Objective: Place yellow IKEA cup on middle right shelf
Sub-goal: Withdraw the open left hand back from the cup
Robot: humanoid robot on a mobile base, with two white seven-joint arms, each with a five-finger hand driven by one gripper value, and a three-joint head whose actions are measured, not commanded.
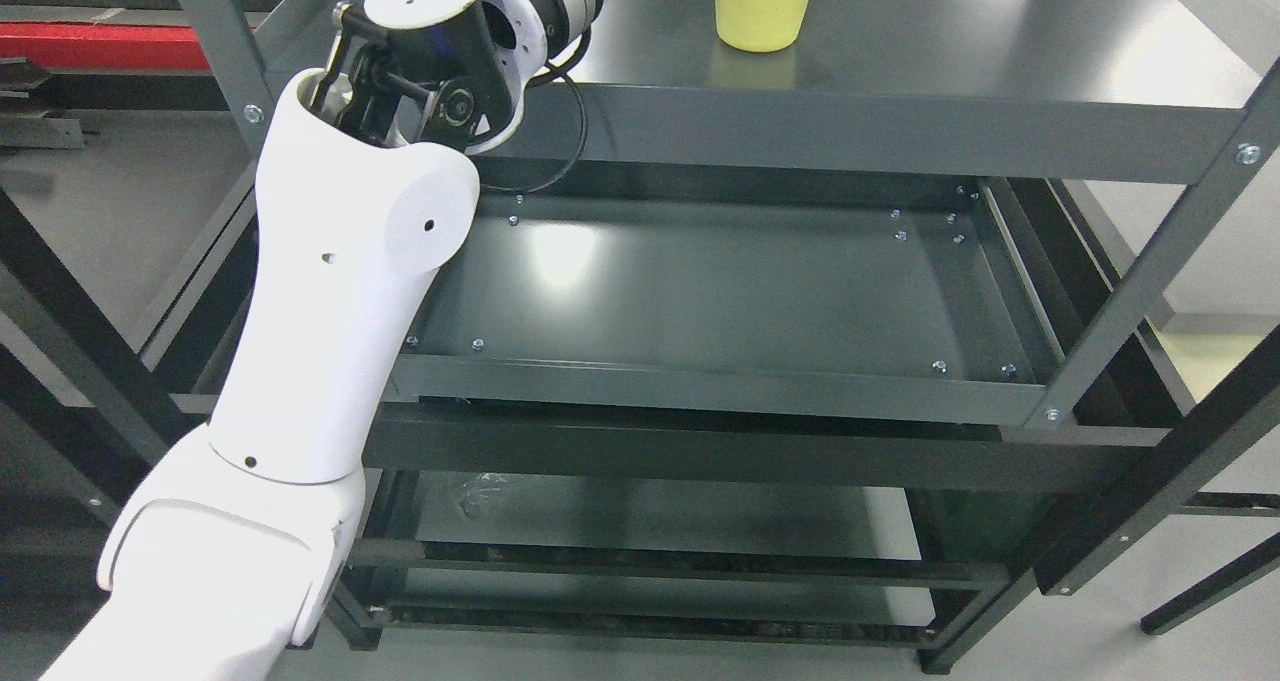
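left hand hidden beside yellow cup (762, 6)

Yellow cup (762, 6) upright on dark shelf (1000, 71).

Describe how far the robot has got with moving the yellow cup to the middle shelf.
The placing looks finished. The yellow cup stands upright on the middle shelf. The left arm is drawing back from it, though its robot hand is cut off by the picture's top edge. Only drawing the open left hand away remains.

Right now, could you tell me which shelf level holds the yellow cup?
The middle shelf: the yellow cup stands upright there, while the shelf below is bare.
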